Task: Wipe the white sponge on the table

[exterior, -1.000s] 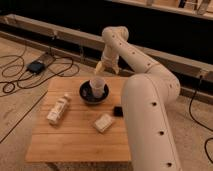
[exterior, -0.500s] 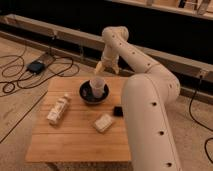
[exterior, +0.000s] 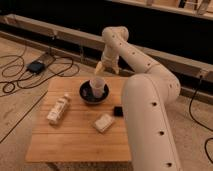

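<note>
Hovering over far edge of light-brown slatted wooden table (exterior: 70,140): 1 claw (exterior: 103,68), grip state open. On table: 1 off-white flat sponge (exterior: 104,122), 1 white plastic bottle (exterior: 58,108), 1 dark round bowl (exterior: 86,95).

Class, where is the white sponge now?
Camera view: the white sponge lies right of centre on the table, nearer than the bowl, beside the black device; the end effector hangs behind the bowl.

1. Warm, even light falls on the table (exterior: 65,142) and floor (exterior: 15,117).
2. The back wall (exterior: 150,25) is dark.
3. The gripper (exterior: 102,68) hangs well lit over the table's far edge.
4. Shadows are soft and small.
</note>
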